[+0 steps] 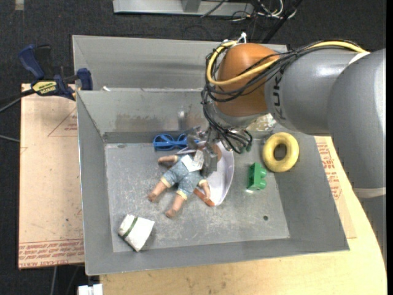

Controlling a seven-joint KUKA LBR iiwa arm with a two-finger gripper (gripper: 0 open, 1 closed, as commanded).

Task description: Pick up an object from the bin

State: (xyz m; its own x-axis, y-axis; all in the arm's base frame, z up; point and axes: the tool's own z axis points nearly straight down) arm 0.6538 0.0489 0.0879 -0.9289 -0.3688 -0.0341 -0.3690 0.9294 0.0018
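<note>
Front left of bin: a white rolled cloth [136, 232] with green stripes lies on the floor of the grey metal bin [245, 226], well apart from everything else.

Middle of bin: a small doll [180, 178] in denim shorts lies slantwise, bare legs toward the front left, upper body toward the back right.

Beside the doll: a clear curved plastic piece [223, 176], like a scoop, lies touching the doll's right-hand side.

Right of the scoop: a small green block [256, 178] sits near it, apart from it.

Gripper: the gripper [210, 160] is low in the bin, right over the doll's upper body, where doll and scoop meet.

Jaw state: cannot be told; dark cables and the wrist hide it.

Task's thing: judging by position, most likely the doll, in the middle of the bin floor, not lifted.

Further back right: a yellow ring [280, 152], shaped like a doughnut, rests against the sloping right wall.

Further back left: a blue plastic piece [169, 142] lies by the back wall, just beyond the doll.

Above all: the orange cover [245, 82] and the grey arm [331, 85] reach in from the right.

Doing this step well: close on the doll's torso, across its narrow width, and keep clear of the scoop's edge so the two do not come up together. Lift straight up; the loose legs may swing, and a grip on cloth alone could slip.
</note>
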